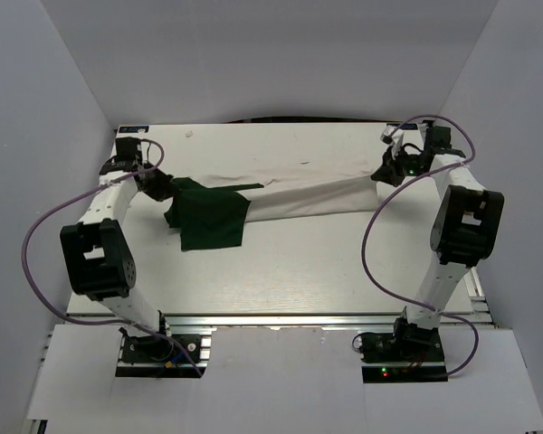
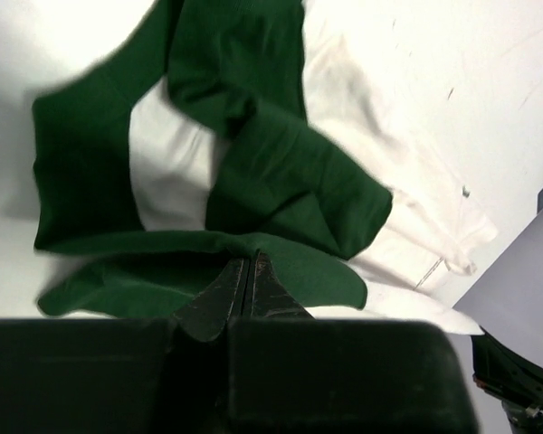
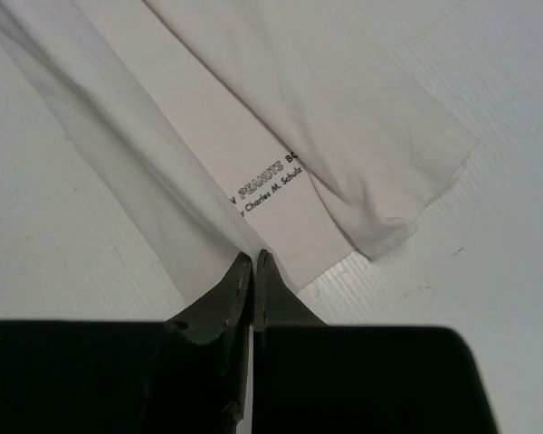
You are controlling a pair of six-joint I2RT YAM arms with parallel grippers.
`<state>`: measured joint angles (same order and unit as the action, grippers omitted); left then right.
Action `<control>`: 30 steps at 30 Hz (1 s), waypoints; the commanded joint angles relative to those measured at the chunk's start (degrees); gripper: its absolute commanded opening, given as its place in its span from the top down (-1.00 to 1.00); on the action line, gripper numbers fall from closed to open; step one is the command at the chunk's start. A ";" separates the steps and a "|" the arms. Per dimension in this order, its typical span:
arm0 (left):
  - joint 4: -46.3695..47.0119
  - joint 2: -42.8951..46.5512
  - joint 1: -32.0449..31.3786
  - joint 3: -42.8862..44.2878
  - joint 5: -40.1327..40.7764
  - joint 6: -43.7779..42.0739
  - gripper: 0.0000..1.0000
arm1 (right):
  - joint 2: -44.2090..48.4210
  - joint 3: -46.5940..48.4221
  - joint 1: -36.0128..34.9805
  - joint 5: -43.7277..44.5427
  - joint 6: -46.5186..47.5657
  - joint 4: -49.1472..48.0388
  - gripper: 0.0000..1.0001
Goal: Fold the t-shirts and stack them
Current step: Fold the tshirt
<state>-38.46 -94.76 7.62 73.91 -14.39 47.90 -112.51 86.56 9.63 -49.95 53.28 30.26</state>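
**Ana:** Where is the shirt?

**Ben:** The soft white cotton t-shirt with dark green sleeves (image 1: pixel 299 194) is strung across the far half of the white desk (image 1: pixel 299 271). It is bunched into a long band between the two arms. The green end is at the left and the white body end at the right.

**Ana:** And the fingers?

**Ben:** The left fingers (image 2: pixel 238 282) are pressed together with barely a sliver between them, pinching a fold of green cloth. The right fingers (image 3: pixel 240 280) are closed just as tightly on a white edge of the t-shirt, close to the dark printed lettering (image 3: pixel 267 190).

**Ana:** So the step is spreading it flat before any fold?

**Ben:** That looks likely. The cloth is roped rather than flat, and one green sleeve (image 1: pixel 208 221) lies crumpled toward the near side. To do it well, the arms should pull evenly, lower both ends together and lay the body down without twist. Too hard a pull could slip the thin cloth out of one pinch. Too little leaves wrinkles that spoil every later fold. A fresh grasp at the shoulders or hem corners would probably give a squarer spread.

**Ana:** Any bin or basket for the stack?

**Ben:** None shows in any view. Only one t-shirt is seen, so no stack has been begun, and where it belongs cannot be told.
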 commanded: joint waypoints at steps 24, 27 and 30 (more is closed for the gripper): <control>2.51 -19.93 2.31 15.56 2.35 -0.17 1.00 | -8.86 7.92 -3.83 12.59 -13.64 -13.56 1.00; 2.51 -21.08 2.31 16.62 2.35 -0.44 1.00 | -9.92 8.44 -3.83 14.44 -13.37 -12.86 1.00; 2.51 -22.48 2.31 17.67 2.27 -0.35 1.00 | -11.15 9.85 -3.83 15.76 -13.99 -12.25 1.00</control>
<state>-36.84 -117.14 9.10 88.99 -13.98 48.25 -122.89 93.03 5.19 -37.93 39.75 18.31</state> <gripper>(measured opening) 0.068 0.019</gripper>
